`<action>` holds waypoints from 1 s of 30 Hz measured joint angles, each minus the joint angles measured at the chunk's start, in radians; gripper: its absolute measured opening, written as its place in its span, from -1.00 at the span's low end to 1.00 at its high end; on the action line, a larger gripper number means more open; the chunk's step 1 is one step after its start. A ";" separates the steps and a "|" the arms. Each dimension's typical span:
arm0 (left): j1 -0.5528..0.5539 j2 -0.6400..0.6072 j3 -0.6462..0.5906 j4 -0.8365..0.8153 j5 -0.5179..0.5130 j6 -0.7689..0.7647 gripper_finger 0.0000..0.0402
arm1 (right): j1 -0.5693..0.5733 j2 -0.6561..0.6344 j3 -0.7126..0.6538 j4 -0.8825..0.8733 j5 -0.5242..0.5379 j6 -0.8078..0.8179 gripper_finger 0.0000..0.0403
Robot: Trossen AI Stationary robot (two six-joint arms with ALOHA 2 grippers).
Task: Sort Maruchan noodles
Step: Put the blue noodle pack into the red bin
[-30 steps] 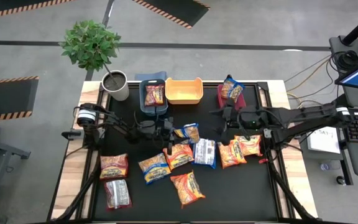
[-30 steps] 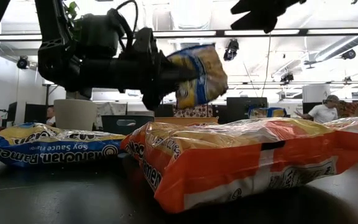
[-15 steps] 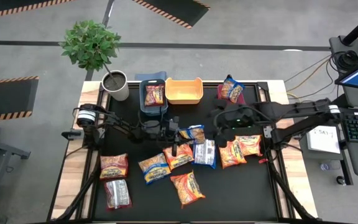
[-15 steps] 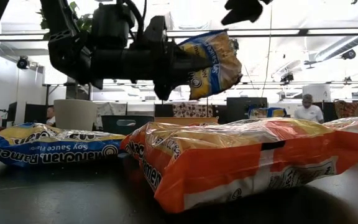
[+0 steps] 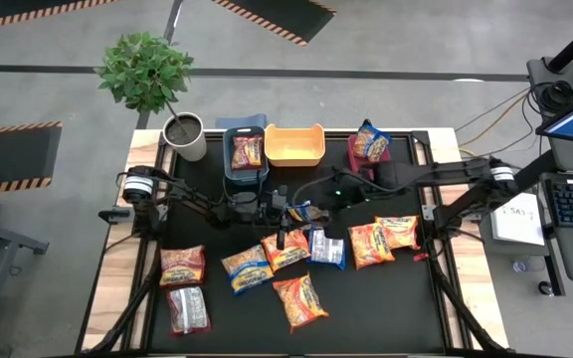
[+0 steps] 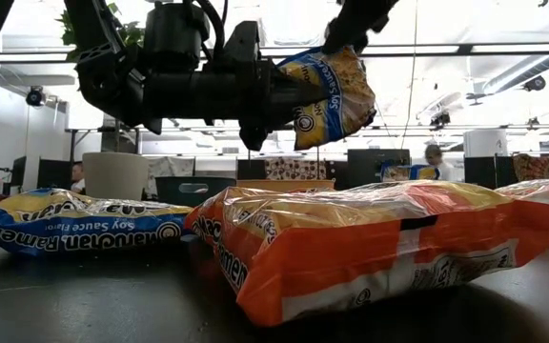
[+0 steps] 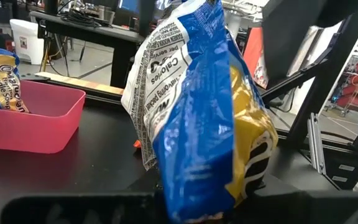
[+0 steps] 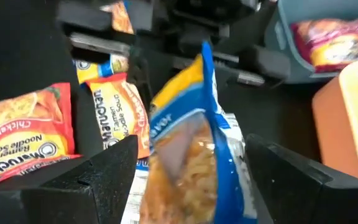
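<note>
My left gripper is near the table's middle, shut on a blue-and-yellow noodle packet that stands up in the air. My right gripper has reached in from the right and is open. Its two fingers stand on either side of that same packet, with no touch showing. Several orange, blue and dark red packets lie flat on the black mat. A dark red packet lies in the blue bin, and a blue one leans in the red bin. My left gripper pinches the blue-and-yellow packet by its lower end between the two fingers, coming level from the table's left. The packet is lifted clear of the table and stands roughly upright above the fingers, leaning a little toward the right arm.
The yellow bin sits between the blue and red bins at the far edge. A potted plant stands at the far left corner. Packets crowd the mat's middle and near left; bare mat shows at the near right.
My left gripper has raised the blue-and-yellow packet higher and carried it slightly toward the table's right. My right gripper has moved from near the red bin toward the table's left and come down over the packet, with its fingers now on either side of it.
</note>
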 joint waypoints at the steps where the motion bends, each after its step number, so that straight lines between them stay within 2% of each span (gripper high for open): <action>1: 0.000 0.000 0.000 -0.001 0.000 0.000 -0.75 | -0.008 0.012 0.004 -0.001 -0.017 -0.002 0.38; 7: 0.000 0.000 0.000 -0.003 -0.001 0.000 -0.75 | -0.058 0.054 0.023 -0.015 -0.134 0.003 0.17; 13: 0.001 0.000 0.000 -0.005 -0.003 0.006 -0.75 | -0.089 0.057 0.023 -0.022 -0.201 0.001 -0.25; 17: 0.000 0.000 0.000 0.001 -0.012 0.010 -0.71 | -0.092 0.055 0.023 -0.023 -0.205 -0.004 -0.47; 21: 0.000 0.000 0.000 0.008 -0.011 0.013 -0.56 | -0.092 0.054 0.023 -0.025 -0.204 -0.012 -0.50; 26: 0.000 -0.002 -0.004 0.010 0.015 0.018 -0.27 | -0.095 0.051 0.023 -0.043 -0.200 -0.041 -0.40; 30: 0.000 -0.026 -0.030 0.010 0.058 0.019 -0.03 | -0.124 0.034 0.023 -0.104 -0.201 -0.084 -0.46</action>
